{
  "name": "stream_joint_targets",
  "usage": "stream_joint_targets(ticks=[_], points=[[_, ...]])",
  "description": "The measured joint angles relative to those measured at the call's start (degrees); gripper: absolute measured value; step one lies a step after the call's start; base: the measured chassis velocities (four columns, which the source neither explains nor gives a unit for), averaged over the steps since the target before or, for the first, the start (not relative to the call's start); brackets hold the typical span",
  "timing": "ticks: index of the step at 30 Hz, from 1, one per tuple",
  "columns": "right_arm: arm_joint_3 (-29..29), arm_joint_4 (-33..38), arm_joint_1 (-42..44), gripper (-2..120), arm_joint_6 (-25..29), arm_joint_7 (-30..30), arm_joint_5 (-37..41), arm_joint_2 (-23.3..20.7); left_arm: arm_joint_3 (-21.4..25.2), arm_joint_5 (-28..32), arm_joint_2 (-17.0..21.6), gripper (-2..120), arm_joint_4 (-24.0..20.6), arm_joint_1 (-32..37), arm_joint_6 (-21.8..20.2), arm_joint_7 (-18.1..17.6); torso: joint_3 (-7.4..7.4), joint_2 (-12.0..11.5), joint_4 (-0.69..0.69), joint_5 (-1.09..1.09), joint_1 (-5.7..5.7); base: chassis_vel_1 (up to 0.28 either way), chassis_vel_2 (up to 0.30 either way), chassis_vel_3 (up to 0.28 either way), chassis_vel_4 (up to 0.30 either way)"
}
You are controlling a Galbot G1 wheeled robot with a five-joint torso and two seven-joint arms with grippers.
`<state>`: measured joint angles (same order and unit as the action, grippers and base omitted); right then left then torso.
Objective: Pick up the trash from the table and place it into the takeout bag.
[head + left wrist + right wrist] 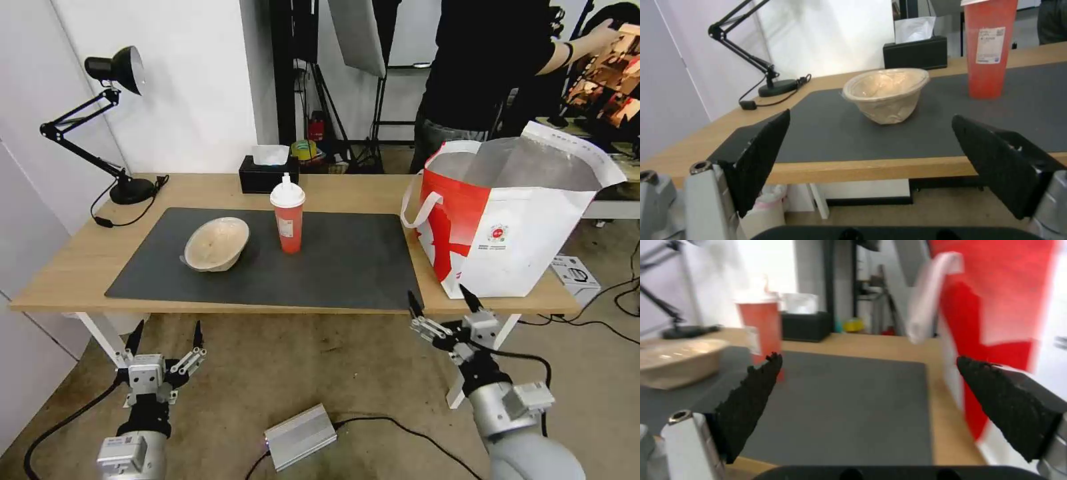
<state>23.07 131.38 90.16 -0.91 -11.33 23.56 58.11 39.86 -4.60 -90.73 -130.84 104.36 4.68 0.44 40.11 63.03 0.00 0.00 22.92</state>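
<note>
Both grippers, left and right, hung wide apart and empty just in front of the table's near edge, above its surface. On its dark mat sat a beige bowl beside a red cup; the takeout bag stood open at the right end.

Even, bright indoor light fell from overhead, casting soft shadows on the mat. The right wrist view was motion-blurred, smearing the takeout bag at 2 o'clock.
</note>
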Motion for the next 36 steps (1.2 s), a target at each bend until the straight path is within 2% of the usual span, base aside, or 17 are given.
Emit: stream_joint_targets(ticks=[3,5,9,11,14,15,16,17,19,21,23,25,27,36], points=[[-2.7,-0.2,-6.4,100,-2.4,1.1,5.5,-3.9,-0.1,-0.1,0.0,98,0.0,-0.1,-0.1,0.1,0.00,0.0,0.00,0.01,0.00,0.000,0.000,0.000,0.000],[-3.0,-0.3,-7.0,100,-2.6,1.1,5.9,-4.2,0.0,-0.1,0.0,98,0.0,-0.1,-0.1,0.2,0.00,0.0,0.00,0.00,0.00,0.000,0.000,0.000,0.000],[-8.9,-2.2,-17.3,100,-5.5,2.3,12.8,-9.1,0.1,-0.3,-0.1,98,0.1,-0.5,-0.1,0.3,0.00,0.0,-0.01,0.01,0.00,0.000,0.000,0.000,0.000],[-9.7,-2.5,-18.7,100,-5.9,2.4,13.9,-9.6,0.2,-0.3,-0.2,98,0.2,-0.6,-0.1,0.3,0.00,0.0,-0.01,0.00,0.00,0.000,0.000,0.000,0.000],[-14.6,-4.1,-27.5,100,-9.3,2.5,18.8,-11.7,0.2,-0.5,-0.4,98,0.5,-0.8,-0.1,0.3,0.00,0.0,0.00,0.00,0.00,0.000,0.000,0.000,0.000],[-14.6,-4.1,-27.5,100,-9.3,2.5,18.8,-11.7,0.2,-0.5,-0.4,98,0.5,-0.8,-0.1,0.3,0.00,0.0,0.00,0.00,0.00,0.000,0.000,0.000,0.000],[-17.3,-5.2,-32.0,100,-10.8,2.8,20.8,-12.4,0.3,-0.5,-0.4,98,0.6,-0.8,-0.2,0.3,0.01,0.0,0.02,-0.01,0.00,0.000,0.000,0.000,0.000],[-17.7,-5.3,-32.6,100,-10.9,2.8,21.1,-12.4,0.3,-0.5,-0.4,98,0.6,-0.8,-0.2,0.3,0.01,0.0,0.01,-0.01,0.00,0.000,0.000,0.000,0.000],[-22.3,-7.7,-39.1,100,-13.0,2.8,24.3,-12.6,0.5,-0.6,-0.4,98,0.7,-0.9,-0.2,0.3,0.00,0.0,0.01,-0.01,0.00,0.000,0.000,0.000,0.000],[-23.6,-8.6,-40.7,100,-13.6,2.8,25.1,-12.5,0.6,-0.6,-0.4,98,0.7,-0.9,-0.2,0.3,0.00,0.0,0.01,-0.01,0.01,0.000,0.000,0.000,0.000],[-27.6,-11.8,-45.8,100,-14.7,2.8,27.3,-11.6,0.7,-0.6,-0.5,98,0.8,-0.9,-0.2,0.3,0.01,0.0,0.00,0.01,0.01,0.000,0.000,0.000,0.000],[-28.3,-12.4,-46.9,100,-15.0,2.8,27.9,-11.3,0.7,-0.6,-0.5,98,0.8,-0.9,-0.2,0.3,0.00,0.0,0.00,0.00,0.01,0.000,0.000,0.000,0.000],[-31.4,-15.0,-51.6,100,-15.7,2.7,29.7,-9.7,1.0,-0.6,-0.5,98,0.9,-0.9,-0.2,0.3,0.01,0.0,0.00,0.00,0.01,0.000,0.000,0.000,0.000],[-36.4,-19.5,-57.8,100,-16.0,2.6,30.2,-6.5,2.2,-0.5,-0.5,98,1.0,-1.0,-0.2,0.3,0.00,0.0,0.00,0.00,0.01,0.000,0.000,0.000,0.000]])
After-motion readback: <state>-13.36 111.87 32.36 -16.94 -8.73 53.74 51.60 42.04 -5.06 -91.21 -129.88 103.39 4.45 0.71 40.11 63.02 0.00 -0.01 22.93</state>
